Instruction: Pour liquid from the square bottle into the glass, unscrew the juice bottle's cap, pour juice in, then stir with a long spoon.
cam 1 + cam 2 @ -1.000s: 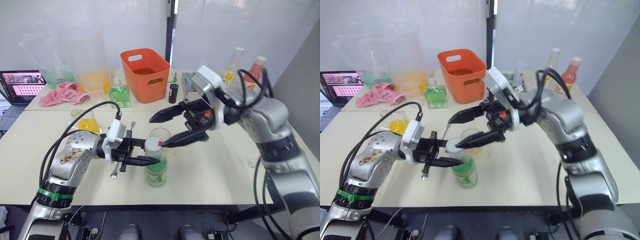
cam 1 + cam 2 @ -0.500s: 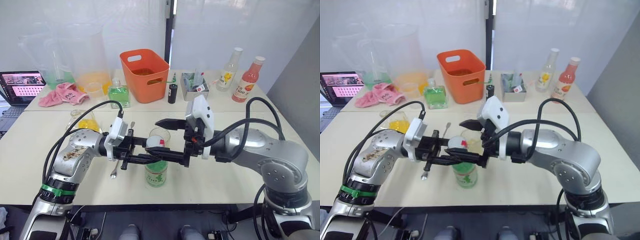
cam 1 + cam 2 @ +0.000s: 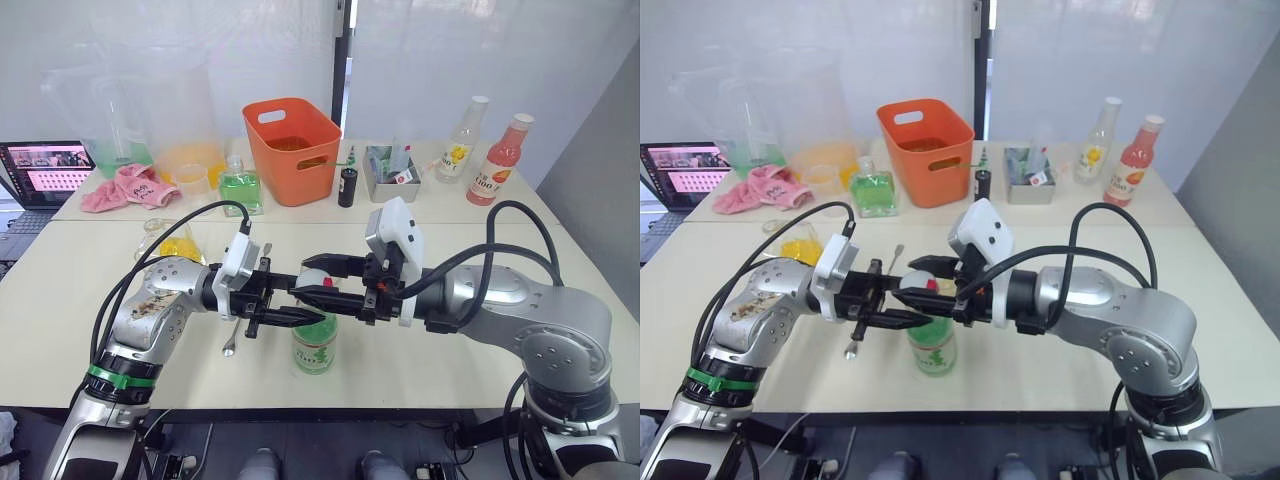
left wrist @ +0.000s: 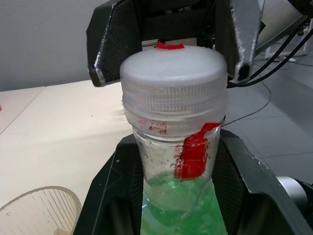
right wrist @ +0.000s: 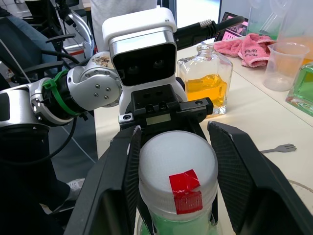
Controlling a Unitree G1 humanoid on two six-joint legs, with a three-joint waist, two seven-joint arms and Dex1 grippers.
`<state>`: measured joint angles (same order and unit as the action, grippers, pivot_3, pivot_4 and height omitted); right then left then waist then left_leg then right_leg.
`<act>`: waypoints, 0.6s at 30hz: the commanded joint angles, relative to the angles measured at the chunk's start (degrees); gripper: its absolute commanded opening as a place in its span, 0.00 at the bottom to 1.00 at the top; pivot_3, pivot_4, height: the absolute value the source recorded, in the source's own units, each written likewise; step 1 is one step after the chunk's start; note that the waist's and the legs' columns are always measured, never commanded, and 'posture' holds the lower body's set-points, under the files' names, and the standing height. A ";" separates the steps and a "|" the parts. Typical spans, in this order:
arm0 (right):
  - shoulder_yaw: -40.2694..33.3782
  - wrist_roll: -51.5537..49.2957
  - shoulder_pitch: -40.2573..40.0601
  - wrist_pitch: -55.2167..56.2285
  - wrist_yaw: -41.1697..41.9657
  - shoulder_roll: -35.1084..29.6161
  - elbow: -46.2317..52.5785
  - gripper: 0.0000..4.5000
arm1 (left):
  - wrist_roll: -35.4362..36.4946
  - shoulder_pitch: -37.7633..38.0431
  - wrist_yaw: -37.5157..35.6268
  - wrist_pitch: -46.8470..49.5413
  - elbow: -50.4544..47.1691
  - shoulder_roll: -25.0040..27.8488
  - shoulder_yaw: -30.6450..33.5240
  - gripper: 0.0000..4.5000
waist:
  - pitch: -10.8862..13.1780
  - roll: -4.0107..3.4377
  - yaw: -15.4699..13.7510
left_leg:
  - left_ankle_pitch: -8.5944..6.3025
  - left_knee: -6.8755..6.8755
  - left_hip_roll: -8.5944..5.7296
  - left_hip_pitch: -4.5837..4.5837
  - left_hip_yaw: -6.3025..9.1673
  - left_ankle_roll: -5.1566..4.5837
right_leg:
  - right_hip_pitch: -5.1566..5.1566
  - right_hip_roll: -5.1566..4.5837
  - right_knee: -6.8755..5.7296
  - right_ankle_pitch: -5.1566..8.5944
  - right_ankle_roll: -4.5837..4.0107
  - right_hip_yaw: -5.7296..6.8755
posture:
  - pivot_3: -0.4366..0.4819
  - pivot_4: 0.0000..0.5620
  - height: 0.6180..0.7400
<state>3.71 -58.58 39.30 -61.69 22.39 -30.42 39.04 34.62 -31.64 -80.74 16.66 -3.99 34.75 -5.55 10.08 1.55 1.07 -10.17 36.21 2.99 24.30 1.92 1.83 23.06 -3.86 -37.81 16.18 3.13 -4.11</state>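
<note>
The juice bottle [image 3: 313, 345] stands upright near the table's front edge, with pale green liquid and a green-white label. My left gripper [image 3: 296, 306] is shut on its neck just under the cap [image 5: 178, 169], which is white with a red tab. My right gripper [image 3: 312, 280] comes in from the right and stands open, a finger close on each side of the cap. The glass [image 4: 34, 208] sits just behind the bottle, mostly hidden by the grippers. The square bottle [image 3: 178, 246] with yellow-orange liquid stands to the left. The long spoon [image 3: 229, 345] lies under my left gripper.
At the back stand an orange bin [image 3: 290, 150], a green square bottle [image 3: 238, 188], a pink cloth [image 3: 125, 186], a translucent cup [image 3: 190, 180] and a small tray [image 3: 390, 165]. A yellow-labelled bottle [image 3: 456, 150] and a pink-red bottle [image 3: 496, 162] stand back right. A laptop [image 3: 42, 170] sits far left.
My right arm swung down and in from the right. Its wide-open fingers have narrowed and now flank the cap. The left gripper kept hold of the bottle.
</note>
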 commanded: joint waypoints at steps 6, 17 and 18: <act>0.51 2.42 1.27 10.53 21.90 -2.68 -7.07 0.37 | -2.69 -0.03 0.23 0.14 0.22 0.63 -1.41 0.39 | 0.00 0.00 -0.02 | 0.00 0.00 0.00 0.01 0.00 0.00 | 0.00 0.00 0.03 0.00 0.00 0.00 | 0.48 0.27 0.99; 30.90 21.83 27.36 39.88 70.11 0.56 -51.41 0.37 | -2.26 1.25 0.28 0.52 -2.14 2.22 -0.52 0.39 | 0.00 -0.07 1.17 | 0.00 -0.11 0.08 -0.08 0.14 0.00 | -0.11 0.14 0.07 0.00 -0.02 0.01 | 0.48 0.27 0.99; 33.05 22.29 29.94 42.11 70.11 2.21 -55.64 0.37 | -2.17 1.41 0.37 0.74 -2.59 2.35 -0.44 0.39 | 0.00 -0.08 1.21 | 0.00 -0.11 0.07 -0.08 0.13 0.00 | -0.11 0.13 0.08 -0.01 -0.02 0.01 | 0.48 0.27 0.99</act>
<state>29.84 -38.69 67.88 -24.02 89.93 -30.07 -12.54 34.33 -30.63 -81.59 16.53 -6.19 36.75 -4.91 10.07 1.48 2.28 -10.17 36.06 3.06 24.22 2.05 1.83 22.94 -3.72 -37.68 16.17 3.11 -4.10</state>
